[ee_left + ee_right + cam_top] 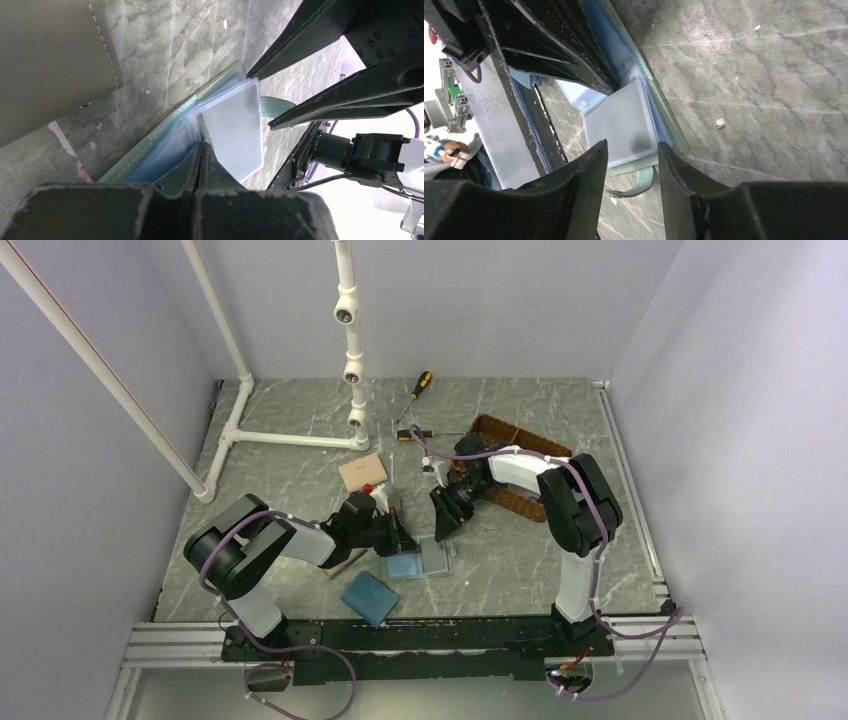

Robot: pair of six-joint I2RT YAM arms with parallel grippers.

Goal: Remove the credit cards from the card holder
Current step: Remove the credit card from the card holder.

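At table centre, my left gripper (201, 150) is closed tight with nothing between the jaws; its tips press the card holder (160, 152) flat. My right gripper (631, 147) stands about half open and holds nothing, jaws straddling the free edge of a pale card (621, 125), or its frosted sleeve; can't tell which.

Step in hand, as I judge it: nip that edge.
- Pin hard with the left.
- Come in low, level with the leaf.
- Close on the card alone, clear of the green snap tab (636, 182).
- Draw straight along the pocket, not upward.

Holder lies open, inside up. Its long axis runs left-right, right end slightly farther. The card's free end points right, toward my right gripper. Dark blue wallet (370, 598) lies just near-left.
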